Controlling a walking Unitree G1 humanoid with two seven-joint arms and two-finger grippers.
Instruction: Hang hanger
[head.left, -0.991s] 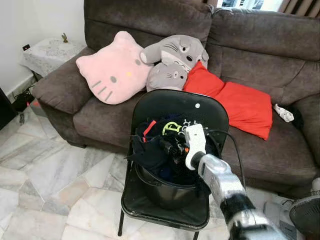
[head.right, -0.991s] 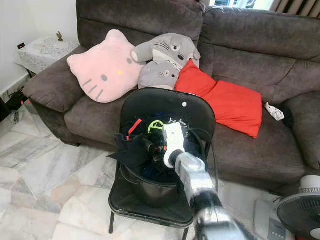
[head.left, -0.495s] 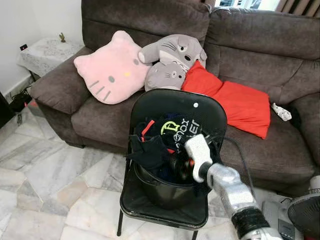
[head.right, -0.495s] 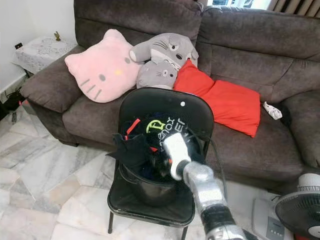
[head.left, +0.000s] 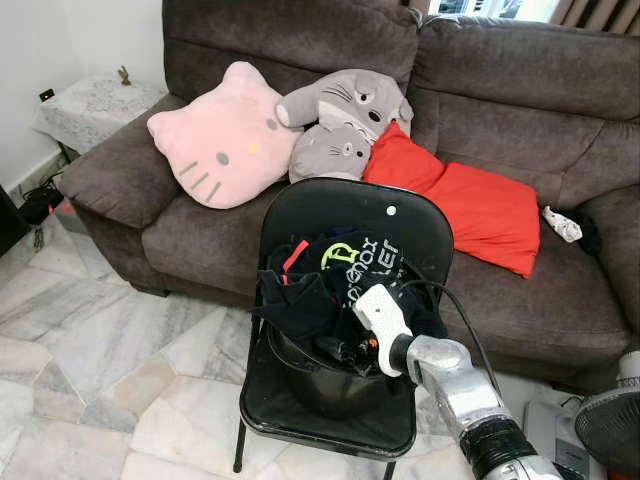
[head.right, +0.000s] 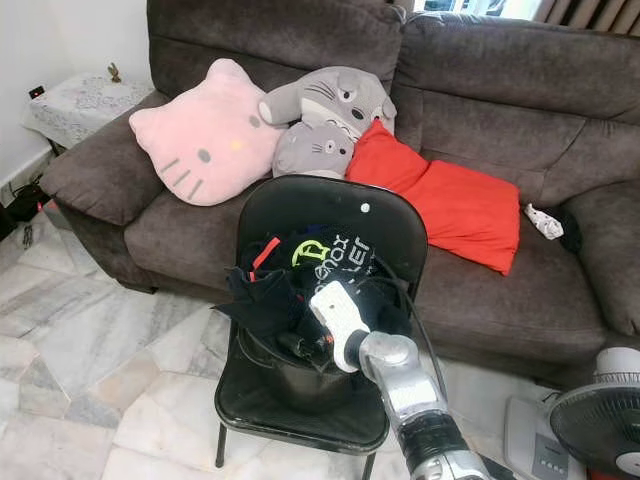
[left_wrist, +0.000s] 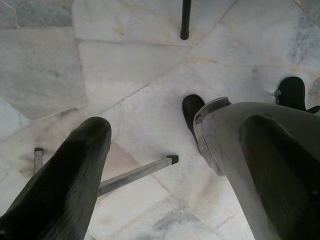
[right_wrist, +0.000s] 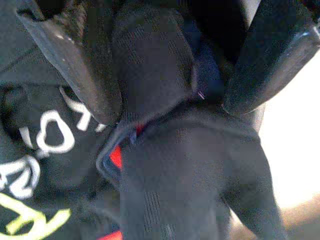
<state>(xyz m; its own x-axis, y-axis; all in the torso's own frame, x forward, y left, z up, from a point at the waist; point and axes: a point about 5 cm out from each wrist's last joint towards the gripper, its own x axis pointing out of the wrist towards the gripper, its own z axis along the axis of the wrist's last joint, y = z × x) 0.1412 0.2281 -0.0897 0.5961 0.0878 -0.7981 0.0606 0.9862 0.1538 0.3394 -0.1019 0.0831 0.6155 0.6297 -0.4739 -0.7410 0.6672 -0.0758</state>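
At the lower centre of the frame I see my right hand (head.left: 345, 350) reaching into the black bucket (head.left: 330, 385) on the folding chair (head.left: 340, 215), its fingers (right_wrist: 85, 60) spread apart around a fold of the dark clothes (head.left: 310, 295). My left hand (left_wrist: 160, 165) hangs over the marble floor (left_wrist: 125, 60) with its fingers apart. I cannot make out a hanger; behind, the brown sofa (head.left: 500, 90) carries a pink cushion (head.left: 220, 135).

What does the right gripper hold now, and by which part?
The right gripper has its fingers around a fold of the dark clothes in the bucket on the chair. Whether they have closed on it cannot be told.
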